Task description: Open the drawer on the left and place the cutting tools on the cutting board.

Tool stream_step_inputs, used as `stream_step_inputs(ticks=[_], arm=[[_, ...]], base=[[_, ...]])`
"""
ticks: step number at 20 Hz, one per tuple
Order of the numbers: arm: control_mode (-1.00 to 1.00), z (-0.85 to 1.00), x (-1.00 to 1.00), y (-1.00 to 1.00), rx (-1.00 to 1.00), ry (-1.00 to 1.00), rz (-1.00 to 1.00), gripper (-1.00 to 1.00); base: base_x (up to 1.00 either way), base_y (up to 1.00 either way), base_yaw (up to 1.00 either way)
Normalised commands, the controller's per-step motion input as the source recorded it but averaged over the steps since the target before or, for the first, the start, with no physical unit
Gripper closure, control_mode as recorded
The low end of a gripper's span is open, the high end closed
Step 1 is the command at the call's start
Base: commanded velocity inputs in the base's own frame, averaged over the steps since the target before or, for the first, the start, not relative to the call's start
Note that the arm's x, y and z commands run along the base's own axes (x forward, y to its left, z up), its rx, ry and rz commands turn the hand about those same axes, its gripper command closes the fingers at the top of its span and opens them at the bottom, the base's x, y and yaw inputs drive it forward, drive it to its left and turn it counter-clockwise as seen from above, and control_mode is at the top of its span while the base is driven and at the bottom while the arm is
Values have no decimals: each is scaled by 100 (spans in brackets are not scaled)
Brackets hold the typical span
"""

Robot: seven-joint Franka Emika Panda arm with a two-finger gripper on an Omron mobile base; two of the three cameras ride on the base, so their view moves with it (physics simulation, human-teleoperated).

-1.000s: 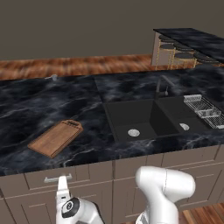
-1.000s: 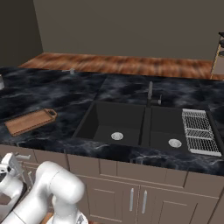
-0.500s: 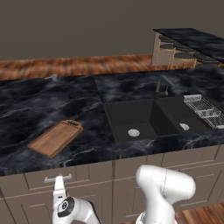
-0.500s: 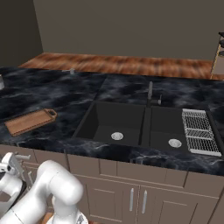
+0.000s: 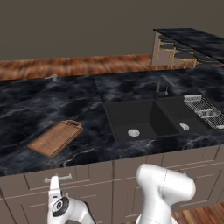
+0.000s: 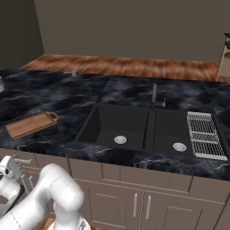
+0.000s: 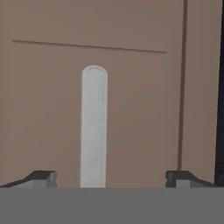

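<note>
Two dark fingertips (image 7: pixel 43 177) stand wide apart either side of the silver bar handle (image 7: pixel 94 127), so our two-finger gripper (image 7: pixel 111 178) is open and holding nothing; over the last second the hand has slid left along the front of the wide taupe-brown drawer (image 5: pixel 48 175), still shut. We judge the clamp comes next; the rectangular brown wooden cutting board (image 5: pixel 56 137) waits on the black marble counter (image 5: pixel 26 109) above, bare.
</note>
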Motion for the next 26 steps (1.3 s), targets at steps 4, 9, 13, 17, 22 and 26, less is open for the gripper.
stream_step_inputs(ticks=[4, 9, 13, 17, 22, 26], arm=[[-100, -20, 12, 6, 0, 0, 0, -100], [-100, -26, 9, 4, 0, 0, 0, -100], [-100, -35, 9, 2, 0, 0, 0, -100], [-100, -36, 14, 1, 0, -3, 0, -100], [-100, -19, 25, 0, 0, -7, 0, -100], [-100, -18, 41, 2, 0, -8, 0, -100]], base=[[0, 0, 0], [0, 0, 0], [0, 0, 0], [0, 0, 0], [0, 0, 0], [0, 0, 0]])
